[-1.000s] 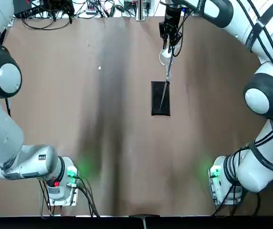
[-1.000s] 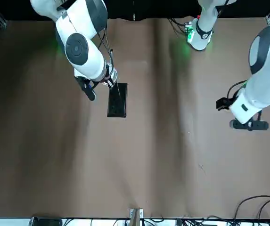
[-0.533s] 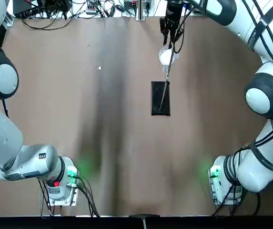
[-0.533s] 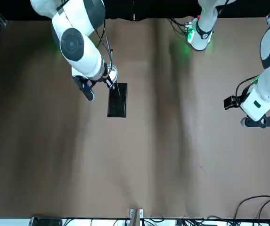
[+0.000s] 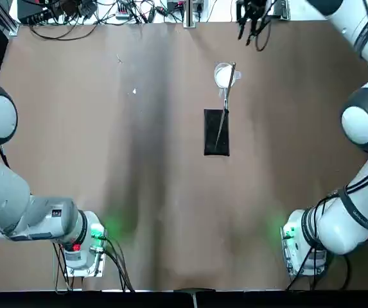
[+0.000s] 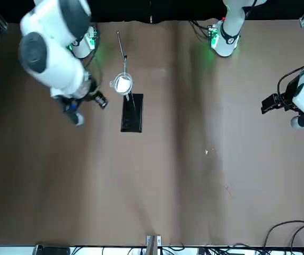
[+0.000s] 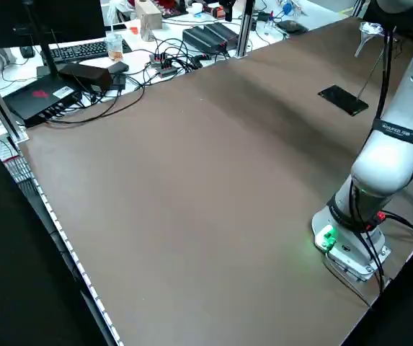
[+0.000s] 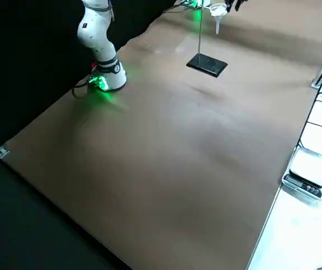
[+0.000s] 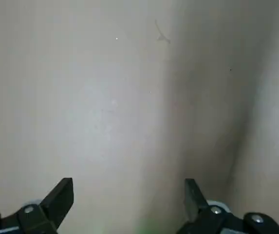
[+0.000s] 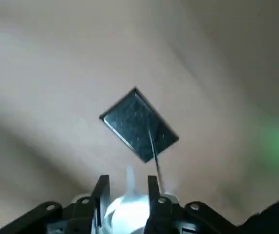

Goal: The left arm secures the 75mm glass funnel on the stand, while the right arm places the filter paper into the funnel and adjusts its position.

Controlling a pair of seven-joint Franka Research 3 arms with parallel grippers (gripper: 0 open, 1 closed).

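Nothing is gripped by the small black claw-like gripper of the right arm [image 10: 129,187]: its fingers are parted, and it is held beyond the funnel, clear of it, over the table. The black two-finger gripper of the left arm [image 9: 128,195] is likewise parted and empty, held off at the left of the table, well apart from the stand.

Near the right gripper, the clear glass funnel with a thin stem [image 8: 218,10] is carried at the upper part of the stand, a flat black rectangular base [image 5: 216,133] with a thin metal rod [image 6: 121,47]. Inside the funnel's mouth the opaque white filter paper [image 5: 223,76] is seen.

The securing of the funnel and the placing of the paper may be judged done, and the task near its end. Whether the paper's position has been fully adjusted cannot be told; at most, a small correction or the withdrawal of both arms may be left.

The funnel is nearly transparent, with a pale rim and its stem pointed down. The paper is shown as a bright rounded patch within that rim; whether it is pressed flush against the glass cannot be made out.
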